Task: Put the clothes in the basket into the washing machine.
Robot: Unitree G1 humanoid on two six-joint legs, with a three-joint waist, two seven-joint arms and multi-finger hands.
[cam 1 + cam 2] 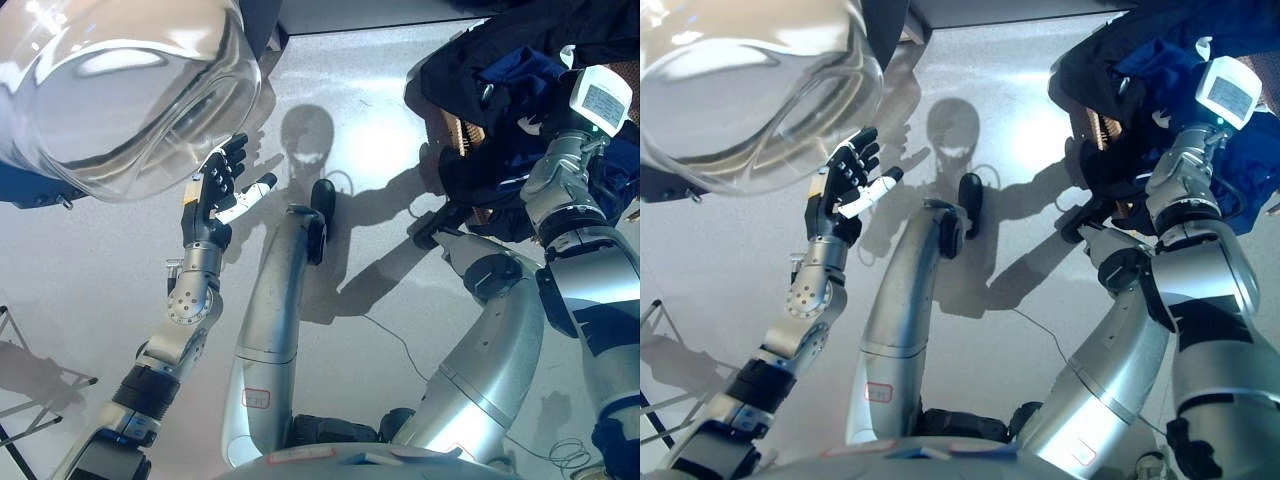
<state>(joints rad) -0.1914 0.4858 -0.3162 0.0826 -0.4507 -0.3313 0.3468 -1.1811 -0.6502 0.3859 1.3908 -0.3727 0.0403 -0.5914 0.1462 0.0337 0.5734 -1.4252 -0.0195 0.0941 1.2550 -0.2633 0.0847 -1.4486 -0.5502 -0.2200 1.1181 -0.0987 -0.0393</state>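
The washing machine's round glass door [120,90] stands open at the upper left. My left hand [222,185] is raised just below its rim, fingers straight and spread, holding nothing. At the upper right a brown wicker basket [462,135] holds a heap of dark and navy blue clothes [505,65] that spills over its edge. My right arm reaches up into that heap, and the right hand is hidden among the cloth.
Pale grey floor [380,110] lies between the door and the basket. A thin metal frame [30,385] stands at the lower left edge. A blue part [25,185] shows under the door at the far left.
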